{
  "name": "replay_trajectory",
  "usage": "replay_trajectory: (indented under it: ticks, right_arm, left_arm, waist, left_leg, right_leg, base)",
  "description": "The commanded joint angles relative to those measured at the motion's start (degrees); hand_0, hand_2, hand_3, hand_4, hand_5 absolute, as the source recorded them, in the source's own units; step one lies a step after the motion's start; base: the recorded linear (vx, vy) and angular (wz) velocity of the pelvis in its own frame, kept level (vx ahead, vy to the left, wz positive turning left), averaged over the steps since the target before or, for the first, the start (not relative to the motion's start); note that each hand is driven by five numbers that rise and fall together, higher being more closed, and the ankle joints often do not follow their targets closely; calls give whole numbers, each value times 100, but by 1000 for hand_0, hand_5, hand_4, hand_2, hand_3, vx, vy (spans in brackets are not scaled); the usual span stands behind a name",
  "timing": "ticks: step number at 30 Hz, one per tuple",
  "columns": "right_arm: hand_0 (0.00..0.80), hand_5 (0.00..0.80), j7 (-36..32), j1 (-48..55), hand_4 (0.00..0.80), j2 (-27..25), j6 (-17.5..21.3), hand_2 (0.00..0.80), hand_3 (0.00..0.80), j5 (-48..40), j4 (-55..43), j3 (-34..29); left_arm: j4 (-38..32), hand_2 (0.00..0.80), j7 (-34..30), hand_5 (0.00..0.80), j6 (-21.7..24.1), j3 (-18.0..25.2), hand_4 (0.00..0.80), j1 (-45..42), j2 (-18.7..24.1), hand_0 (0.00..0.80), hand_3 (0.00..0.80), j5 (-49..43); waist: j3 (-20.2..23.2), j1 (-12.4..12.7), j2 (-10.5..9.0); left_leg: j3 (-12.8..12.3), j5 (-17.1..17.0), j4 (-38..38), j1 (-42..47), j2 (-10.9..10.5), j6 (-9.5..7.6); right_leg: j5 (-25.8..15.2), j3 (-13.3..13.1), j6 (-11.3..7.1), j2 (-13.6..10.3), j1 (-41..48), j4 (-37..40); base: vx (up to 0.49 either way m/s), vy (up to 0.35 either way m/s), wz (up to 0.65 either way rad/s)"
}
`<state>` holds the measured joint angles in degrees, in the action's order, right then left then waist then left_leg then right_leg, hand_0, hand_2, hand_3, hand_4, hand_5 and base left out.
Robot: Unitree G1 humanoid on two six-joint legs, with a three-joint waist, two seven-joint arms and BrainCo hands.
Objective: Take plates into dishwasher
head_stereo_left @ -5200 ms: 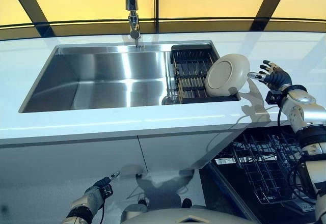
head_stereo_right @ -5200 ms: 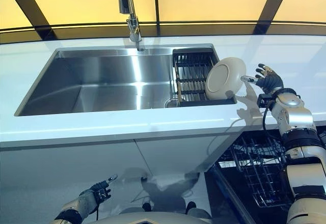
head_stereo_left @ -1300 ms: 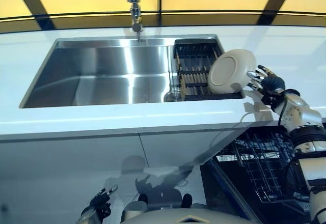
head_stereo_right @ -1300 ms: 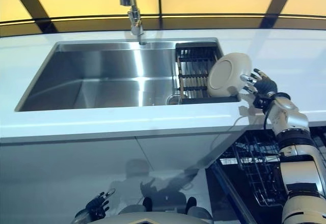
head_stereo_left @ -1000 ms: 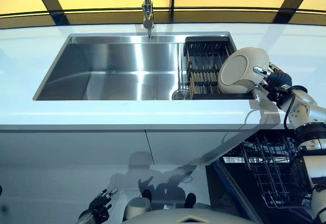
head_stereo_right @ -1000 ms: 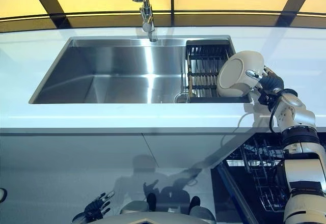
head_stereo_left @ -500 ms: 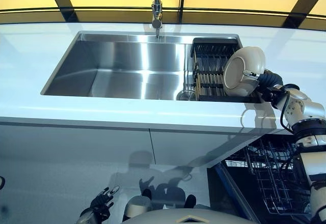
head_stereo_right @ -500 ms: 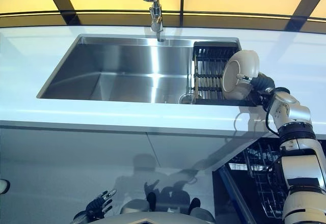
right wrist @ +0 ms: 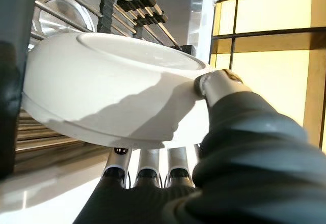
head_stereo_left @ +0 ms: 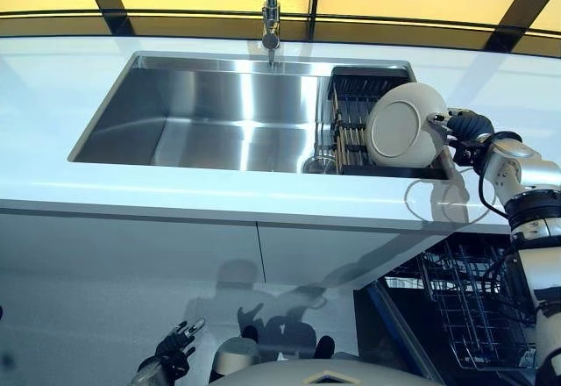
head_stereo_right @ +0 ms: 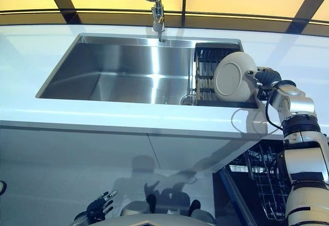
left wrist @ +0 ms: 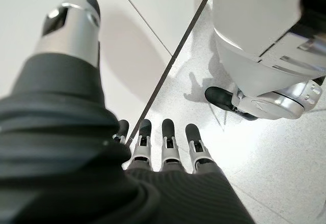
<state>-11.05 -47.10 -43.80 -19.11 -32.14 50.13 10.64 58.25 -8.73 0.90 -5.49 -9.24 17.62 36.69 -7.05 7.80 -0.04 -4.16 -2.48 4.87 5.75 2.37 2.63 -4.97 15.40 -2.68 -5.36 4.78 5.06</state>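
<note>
A white plate [head_stereo_left: 403, 127] is tipped on edge over the right end of the black dish rack [head_stereo_left: 355, 96] in the sink, its underside facing me. My right hand [head_stereo_left: 466, 126] is shut on its right rim. In the right wrist view the thumb [right wrist: 220, 82] presses on the underside of the plate [right wrist: 112, 86] and the fingers [right wrist: 147, 165] curl under its rim. My left hand [head_stereo_left: 173, 352] hangs low near the floor with its fingers [left wrist: 168, 142] straight, holding nothing.
The steel sink [head_stereo_left: 202, 123] lies in a white counter [head_stereo_left: 175, 197], with a faucet [head_stereo_left: 271, 9] behind it. The open dishwasher's wire rack [head_stereo_left: 465, 307] sits below the counter at the lower right. White cabinet doors [head_stereo_left: 131, 263] are under the sink.
My right hand, open beside the leaning plate earlier, has closed on its rim. The plate still stands in the rack. The camera has shifted left.
</note>
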Motion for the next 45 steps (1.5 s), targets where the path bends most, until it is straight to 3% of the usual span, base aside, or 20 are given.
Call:
replay_trajectory:
  ticks: [1,27,45]
  right_arm:
    - [800,800,81,-635,800,-386,303,800,800,123,187,432]
    - [800,800,31,-1022,800,-799,831,800,800,-646,-392,554]
    - [800,800,475,-1833,800,-1362,810,800,800,-1242,-862,856]
  left_arm:
    - [59,0,77,0,124,-244,0,256,199,0,0,-214]
    - [126,0,169,0,80,-268,0,355,155,0,0,-233]
    - [337,0,230,0,219,-332,0,383,119,0,0,-239]
  waist:
    - [156,160,-121]
    - [322,64,-357]
    - [458,-51,-554]
  left_leg:
    - [-253,338,-33,-48,-169,-145]
    - [-364,425,-40,56,-141,-132]
    - [-409,465,-64,88,-155,-137]
  right_leg:
    - [401,313,-295,-183,125,-243]
    - [429,210,-281,-114,188,-223]
    - [441,84,-276,-59,181,-266]
  base:
    - [0,0,0]
    - [-4,8,0]
    - [-2,5,0]
